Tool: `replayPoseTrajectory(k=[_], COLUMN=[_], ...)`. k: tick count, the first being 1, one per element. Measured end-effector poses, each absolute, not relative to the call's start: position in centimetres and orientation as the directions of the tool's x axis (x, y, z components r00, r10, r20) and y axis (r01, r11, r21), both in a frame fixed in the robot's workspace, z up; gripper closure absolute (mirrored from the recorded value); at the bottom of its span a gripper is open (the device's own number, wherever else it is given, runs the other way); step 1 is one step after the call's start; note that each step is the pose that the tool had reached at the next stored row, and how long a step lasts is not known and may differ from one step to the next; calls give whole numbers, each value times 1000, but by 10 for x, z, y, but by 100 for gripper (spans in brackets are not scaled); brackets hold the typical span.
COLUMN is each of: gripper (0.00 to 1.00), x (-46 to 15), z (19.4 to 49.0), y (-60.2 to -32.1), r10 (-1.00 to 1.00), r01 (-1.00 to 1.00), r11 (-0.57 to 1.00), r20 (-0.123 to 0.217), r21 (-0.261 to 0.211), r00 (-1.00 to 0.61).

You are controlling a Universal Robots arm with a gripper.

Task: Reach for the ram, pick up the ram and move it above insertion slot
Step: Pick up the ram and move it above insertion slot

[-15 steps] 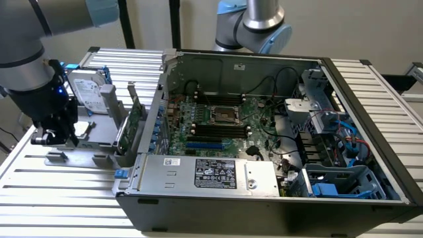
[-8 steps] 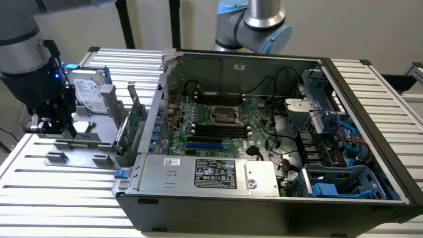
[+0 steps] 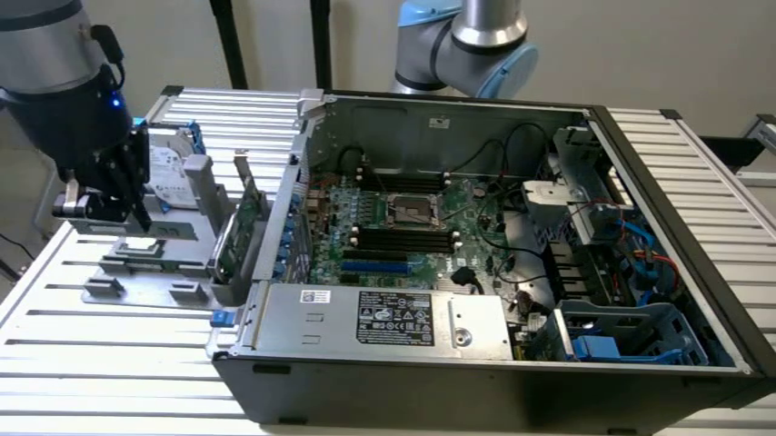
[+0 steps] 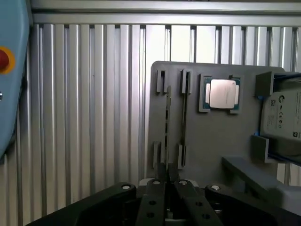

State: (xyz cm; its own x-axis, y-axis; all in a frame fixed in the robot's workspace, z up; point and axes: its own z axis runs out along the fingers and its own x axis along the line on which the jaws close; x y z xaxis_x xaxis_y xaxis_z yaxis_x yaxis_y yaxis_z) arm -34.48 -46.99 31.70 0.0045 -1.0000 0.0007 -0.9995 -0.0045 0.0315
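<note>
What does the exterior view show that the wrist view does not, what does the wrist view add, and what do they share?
Exterior view, not wrist view: the open computer case, its motherboard, the power supply and an upright green card.
Wrist view, not exterior view: a red button on a light blue panel.
Shared: the gripper, the gray holder, the hard drive and the ribbed table.

arm: dark wrist section with blue light, upper part of the exterior view's left, pointing down | gripper (image 3: 107,211): black, hanging below the wrist | fingers (image 4: 155,202): drawn close together, narrow gap, clamped on the ram (image 4: 168,136)
</note>
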Motion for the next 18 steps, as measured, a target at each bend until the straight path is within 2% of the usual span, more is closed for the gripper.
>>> replayPoseTrajectory(k=[12, 18], gripper=[87, 87], x=[-296, -269], z=[370, 381], y=[-470, -470], r10=[-1000, -1000], r01=[-999, -999], r11=[-6, -7], r20=[-1, -10], r21=[38, 40], r00=[6, 6])
